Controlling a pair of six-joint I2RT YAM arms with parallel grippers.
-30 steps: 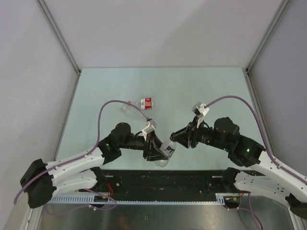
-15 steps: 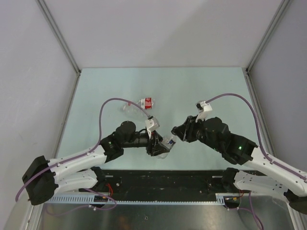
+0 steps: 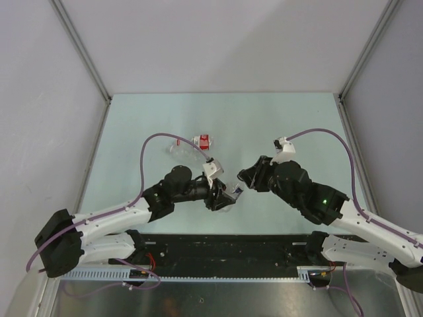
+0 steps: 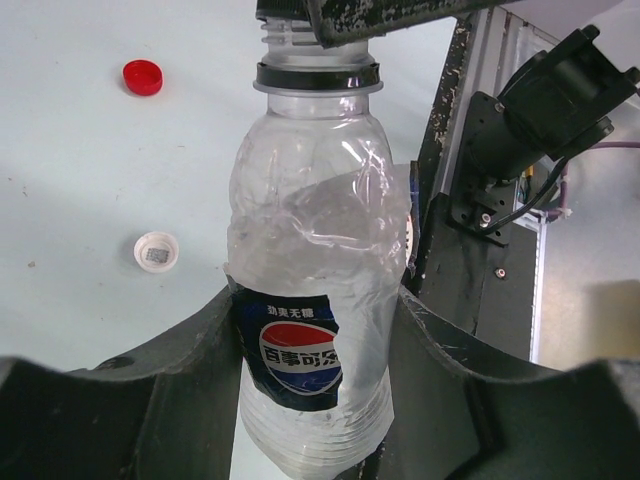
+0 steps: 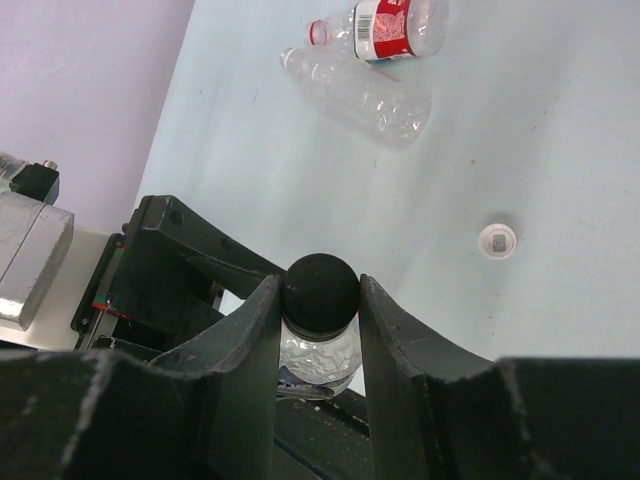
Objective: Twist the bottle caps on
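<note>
1. Your left gripper (image 4: pixel 312 300) is clamped around the thin-walled bottle (image 4: pixel 305 200), held up between the arms; squeezing tighter could buckle it and skew the neck.
2. Your right gripper (image 5: pixel 318 300) pinches the black cap (image 5: pixel 320 286) at that neck; any tilt risks cross-threading or a slip.

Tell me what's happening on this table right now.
The left gripper holds a clear bottle by its body, with the neck pointing toward the other arm. The right gripper pinches the black cap and has it at that bottle's neck. How far it is screwed on cannot be told. A red cap and a white cap lie loose on the table. A red-label bottle and a plain bottle lie on their sides farther back.
</note>
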